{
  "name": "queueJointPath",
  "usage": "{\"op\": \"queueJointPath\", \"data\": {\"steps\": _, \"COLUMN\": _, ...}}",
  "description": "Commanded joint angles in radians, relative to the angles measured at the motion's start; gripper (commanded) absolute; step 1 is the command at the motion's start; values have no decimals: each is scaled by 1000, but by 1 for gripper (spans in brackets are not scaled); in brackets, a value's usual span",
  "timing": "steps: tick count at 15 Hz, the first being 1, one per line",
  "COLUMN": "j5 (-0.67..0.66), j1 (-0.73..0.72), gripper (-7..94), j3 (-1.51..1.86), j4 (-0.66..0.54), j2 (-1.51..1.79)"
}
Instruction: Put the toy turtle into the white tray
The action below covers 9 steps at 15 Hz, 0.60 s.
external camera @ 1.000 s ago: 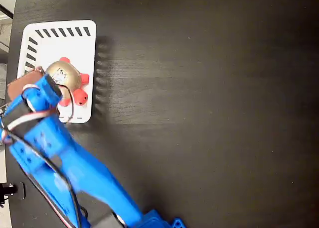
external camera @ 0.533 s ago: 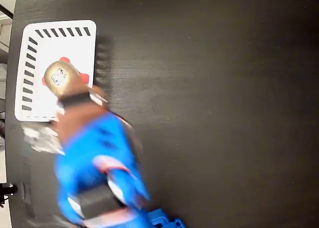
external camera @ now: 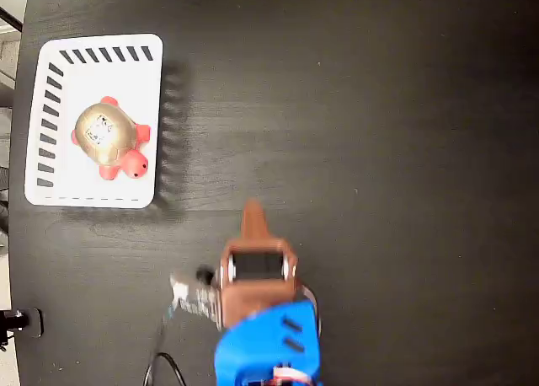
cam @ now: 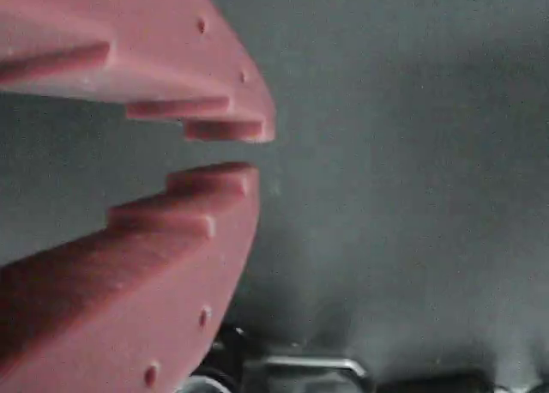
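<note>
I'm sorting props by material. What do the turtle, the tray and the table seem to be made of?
The toy turtle: shiny gold-bronze shell, likely metallic-coated plastic; smooth matte pink-red head and legs, probably plastic or rubber. The white tray: white moulded plastic, judging by its rounded corners and cut slots. The table: dark wood-look top with faint grain.

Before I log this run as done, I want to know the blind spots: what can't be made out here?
- Small mark on the gold-shelled toy turtle in the white slotted plastic tray: too small, fixed view.
- Blue arm's base: cut off by the bottom edge, fixed view.
- Brown gripper: blurred; tray outside the wrist view.
</note>
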Motion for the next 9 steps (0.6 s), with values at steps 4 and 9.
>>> {"op": "queueJointPath", "data": {"steps": 4, "j5": 8, "j1": 34, "gripper": -1, "j3": 179, "j4": 181, "j2": 336}}
{"op": "queueJointPath", "data": {"steps": 9, "j5": 55, "j1": 46, "gripper": -1, "j3": 181, "j4": 379, "j2": 408}}
